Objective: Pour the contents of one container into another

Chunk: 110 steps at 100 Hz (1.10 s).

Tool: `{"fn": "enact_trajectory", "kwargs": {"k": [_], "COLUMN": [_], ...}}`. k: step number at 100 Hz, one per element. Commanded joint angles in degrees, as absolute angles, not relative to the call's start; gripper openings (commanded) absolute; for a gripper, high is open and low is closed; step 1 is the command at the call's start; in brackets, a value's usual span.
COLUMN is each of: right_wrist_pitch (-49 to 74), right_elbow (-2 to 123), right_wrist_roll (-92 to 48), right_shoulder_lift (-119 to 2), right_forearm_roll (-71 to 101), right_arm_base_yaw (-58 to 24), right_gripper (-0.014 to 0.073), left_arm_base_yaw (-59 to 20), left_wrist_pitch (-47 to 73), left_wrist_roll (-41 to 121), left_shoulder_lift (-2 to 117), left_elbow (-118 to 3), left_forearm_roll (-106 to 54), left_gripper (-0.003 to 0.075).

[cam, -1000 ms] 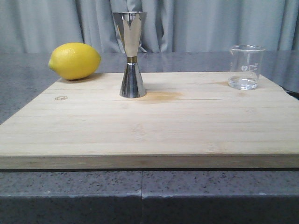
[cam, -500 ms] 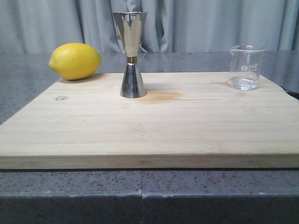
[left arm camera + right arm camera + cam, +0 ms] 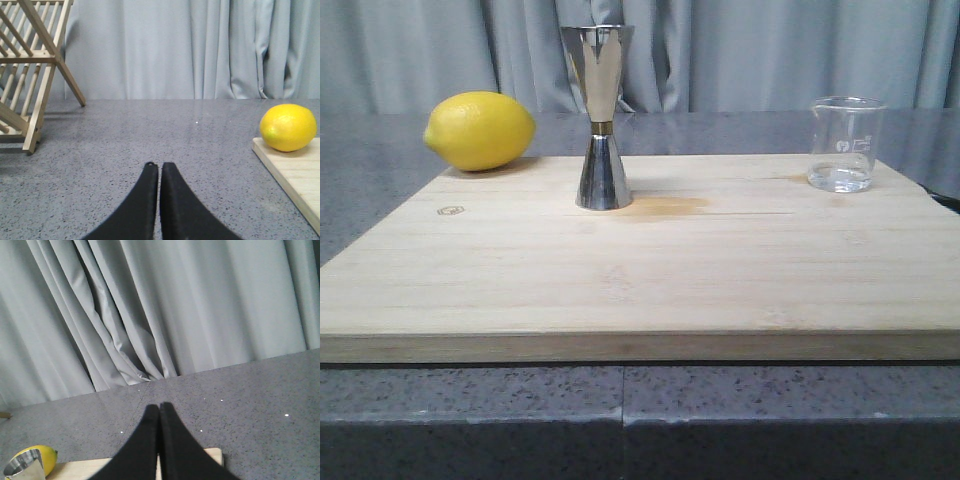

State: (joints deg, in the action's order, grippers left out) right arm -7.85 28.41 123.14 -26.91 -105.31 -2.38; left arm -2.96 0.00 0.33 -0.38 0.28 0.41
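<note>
Front view shows the beaker [image 3: 846,144] standing upright at the far right corner of the wooden board [image 3: 640,270], with a little clear liquid in its bottom, and no hand touching it. The jigger [image 3: 601,118] stands upright on the same board, well apart from the beaker, with a faint amber stain on the wood just beside its base. A lemon [image 3: 480,130] lies at the board's far left corner.

Neither arm appears in the front view. The left hand [image 3: 159,172] is closed with its fingers pressed together and gripping nothing; it sits low over the grey worktop [image 3: 150,135], with the lemon ahead and off to one side of it and a wooden rack [image 3: 30,75] ahead on the other side. The right hand [image 3: 159,415] is likewise closed and empty, angled up toward the curtain [image 3: 150,305], with the board's far edge just below its fingertips and the jigger's rim and the lemon off to its side. The beaker is outside its view.

The task looks unstarted: the reach for the beaker has not begun. The right hand, judged nearer, would need to open, drop toward the beaker and close around its wall before lifting.
</note>
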Motion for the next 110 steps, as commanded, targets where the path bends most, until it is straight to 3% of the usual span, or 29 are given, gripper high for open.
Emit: {"fn": "enact_trajectory", "kwargs": {"k": [1, 74, 79, 91, 103, 110], "right_wrist_pitch": [-5.7, -2.24, -3.21, -7.09, -0.6, 0.89], "right_elbow": [29.81, 29.59, 29.59, 29.22, 28.52, 27.02], "right_wrist_roll": [122.98, 117.87, 105.47, 52.07, 10.5, 0.0], "right_shoulder_lift": [-26.85, -26.85, -26.74, -26.74, -26.22, -23.63], "right_forearm_roll": [-106.58, -104.86, -93.35, -49.97, -8.76, -2.11], "right_arm_base_yaw": [-2.06, -2.06, -2.06, -2.06, -2.06, -2.06], "right_gripper": [-0.0072, -0.0071, -0.0071, -0.0072, -0.0072, -0.0072], "left_arm_base_yaw": [-3.49, -3.49, -3.49, -3.49, -3.49, -3.49], "left_wrist_pitch": [-4.89, -4.89, -4.89, -4.89, -4.89, -4.89], "left_wrist_roll": [0.0, 0.0, 0.0, 0.0, 0.0, 0.0], "left_shoulder_lift": [-1.54, -1.54, -1.54, -1.54, -1.54, -1.54], "left_elbow": [1.86, 1.86, 1.86, 1.86, 1.86, 1.86], "left_forearm_roll": [0.0, 0.0, 0.0, 0.0, 0.0, 0.0], "left_gripper": [-0.0019, -0.0019, -0.0019, -0.0019, -0.0019, -0.0019]}}
